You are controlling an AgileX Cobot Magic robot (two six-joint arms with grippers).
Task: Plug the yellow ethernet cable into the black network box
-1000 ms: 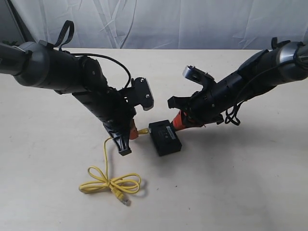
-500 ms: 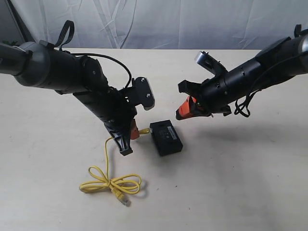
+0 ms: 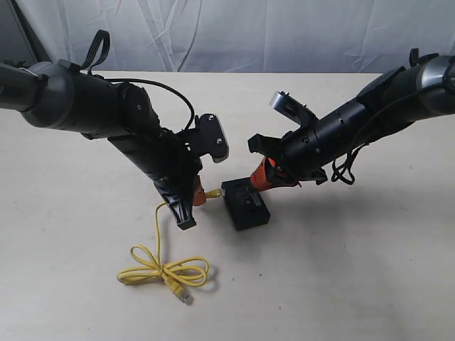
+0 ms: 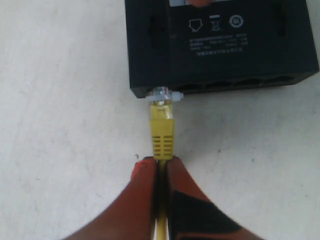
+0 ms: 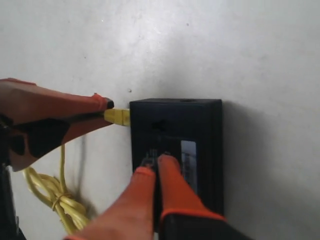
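Note:
The black network box (image 3: 244,203) lies flat on the table, with its port side (image 4: 225,84) toward my left gripper. My left gripper (image 4: 160,165) is shut on the yellow ethernet cable (image 4: 162,134) just behind its boot. The clear plug (image 4: 162,94) sits at the mouth of the box's end port; how deep it goes I cannot tell. The rest of the yellow ethernet cable (image 3: 163,270) lies coiled on the table, its free plug (image 3: 183,295) beside the coil. My right gripper (image 5: 156,164) is shut, its orange fingertips resting on top of the black network box (image 5: 175,135).
A pale table (image 3: 341,270) carries everything. Wrinkled white cloth (image 3: 284,35) hangs along the back edge. Both dark arms (image 3: 85,106) lean in from the sides toward the box.
My right gripper lifted away from the box to the upper right half a second ago, then came back down onto the box's top. The left arm, cable and box stayed put.

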